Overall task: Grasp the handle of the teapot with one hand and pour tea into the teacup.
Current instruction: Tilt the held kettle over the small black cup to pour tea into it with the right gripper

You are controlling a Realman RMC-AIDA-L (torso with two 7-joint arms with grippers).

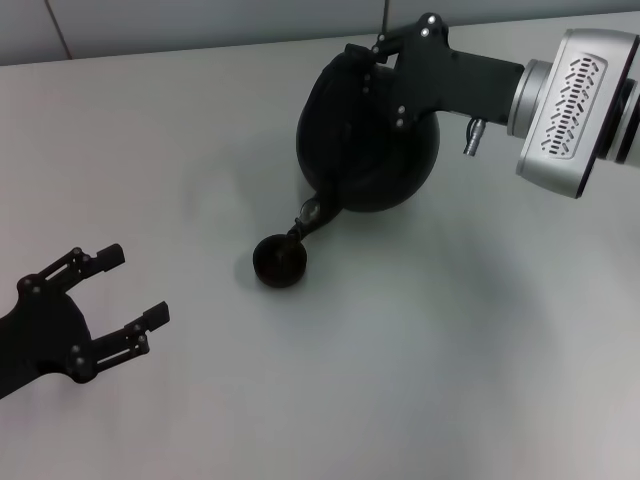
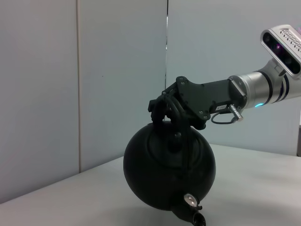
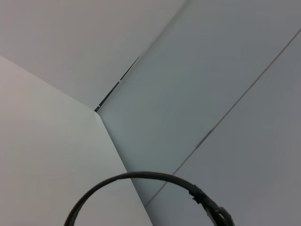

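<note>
Black teapot (image 1: 368, 140), tipped spout-down over the teacup (image 1: 280, 261): we judge pouring under way. Our right gripper (image 1: 372, 62) clamps the handle (image 2: 175, 112); our left gripper (image 1: 125, 290) hangs open, idle. Next we level the pot.

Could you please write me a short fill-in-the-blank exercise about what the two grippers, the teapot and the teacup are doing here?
1. The teapot is held by the ____ gripper.
2. The teapot's spout tilts down toward the ____.
3. The left gripper hangs apart with its fingers ____.

Missing words: right; teacup; open
</note>
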